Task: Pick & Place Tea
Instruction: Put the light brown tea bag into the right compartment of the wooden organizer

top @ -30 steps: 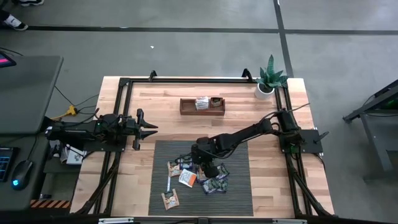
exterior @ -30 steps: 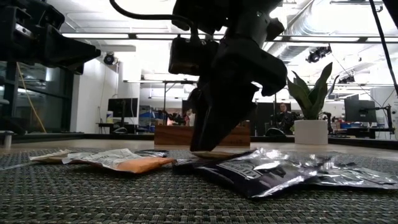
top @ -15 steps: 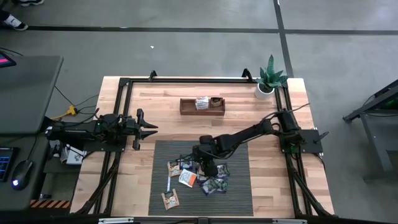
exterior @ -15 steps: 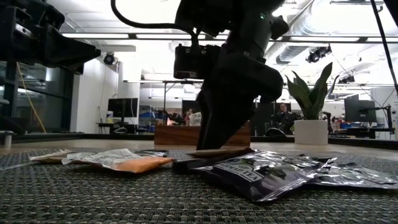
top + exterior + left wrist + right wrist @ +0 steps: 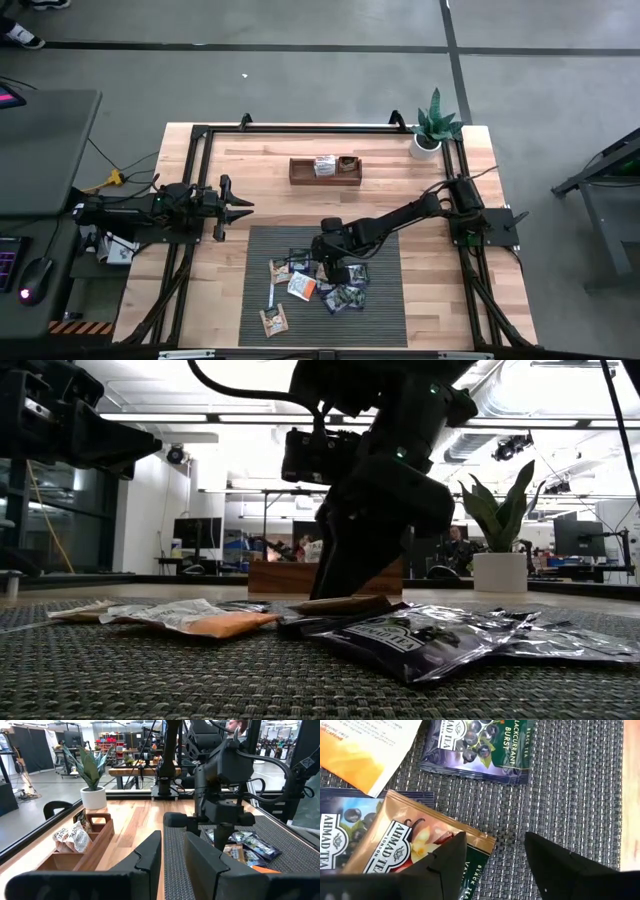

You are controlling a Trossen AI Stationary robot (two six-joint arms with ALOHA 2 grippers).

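Note:
Several tea sachets [image 5: 310, 285] lie in a loose pile on the grey mat [image 5: 385, 300]: orange-white, tan and dark ones. My right gripper [image 5: 332, 272] stands open over the pile, slanting down. In the right wrist view its fingers straddle the corner of a tan sachet [image 5: 405, 845], which lies partly on a dark sachet. A dark blackcurrant sachet [image 5: 475, 745] and an orange-white one [image 5: 360, 750] lie farther off. My left gripper [image 5: 245, 207] waits at the table's left, level, with a narrow gap between its fingers [image 5: 150, 850]. My right gripper comes at the pile from above, slanting. One fingertip [image 5: 452, 847] stands at the tan sachet's edge near its corner [image 5: 475, 840]; in the low view it reaches down to that sachet [image 5: 345, 603]. The other finger [image 5: 545, 850] is over bare mat. The sachet lies flat.
A wooden tray [image 5: 300, 172] holding two sachets stands at the table's far middle. A potted plant [image 5: 435, 128] is at the far right corner. More dark sachets [image 5: 450, 635] lie at the pile's right side, and one sachet [image 5: 272, 320] lies apart near the front edge.
My right gripper has turned at the wrist above the pile and sunk a little, staying open. In the low view the dark sachet in front has shifted slightly and the tan sachet under the fingers shows more of its face.

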